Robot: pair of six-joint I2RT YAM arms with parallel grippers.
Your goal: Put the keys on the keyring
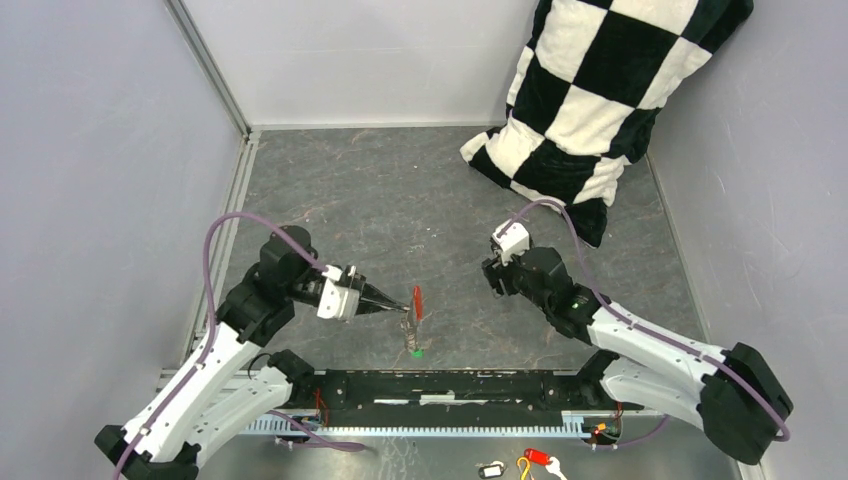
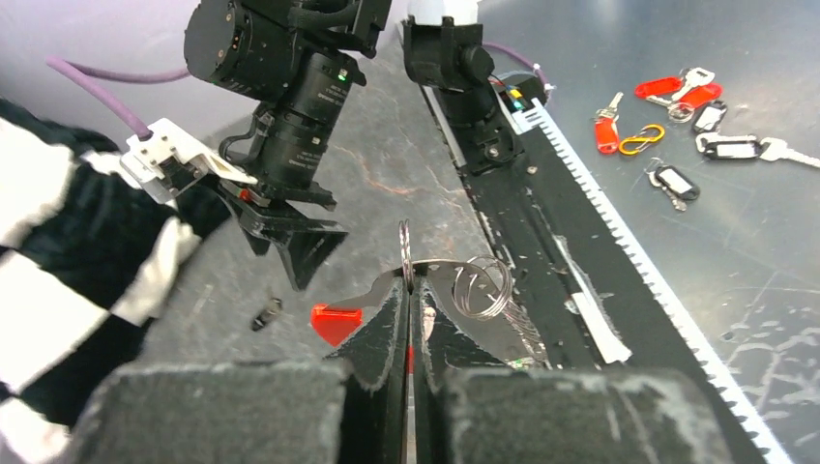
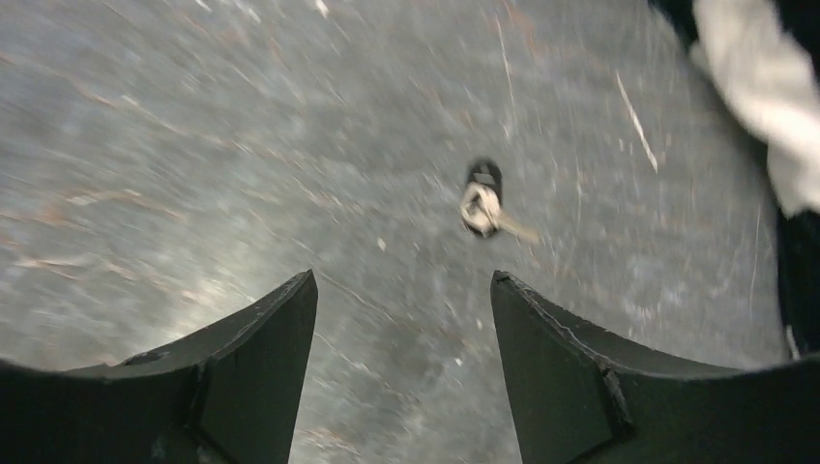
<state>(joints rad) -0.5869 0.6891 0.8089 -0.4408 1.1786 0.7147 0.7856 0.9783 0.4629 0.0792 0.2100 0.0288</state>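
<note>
The small dark key (image 3: pixel 483 198) lies flat on the bench (image 1: pixel 400 190) just ahead of the right hand (image 3: pixel 404 280), a little right of the gap between its parted, empty fingers. As far as the blur allows, its length slants across that gap. The left hand (image 2: pixel 408 290), well apart on the other side, is clamped on the keyring (image 2: pixel 482 286), with the red key (image 1: pixel 418 299) and green key (image 1: pixel 416 351) close by it; whether they are threaded on I cannot tell. The right arm looks the nearer one, with bare bench around the key and the checked pillow (image 1: pixel 590 90) off to its right.
</note>
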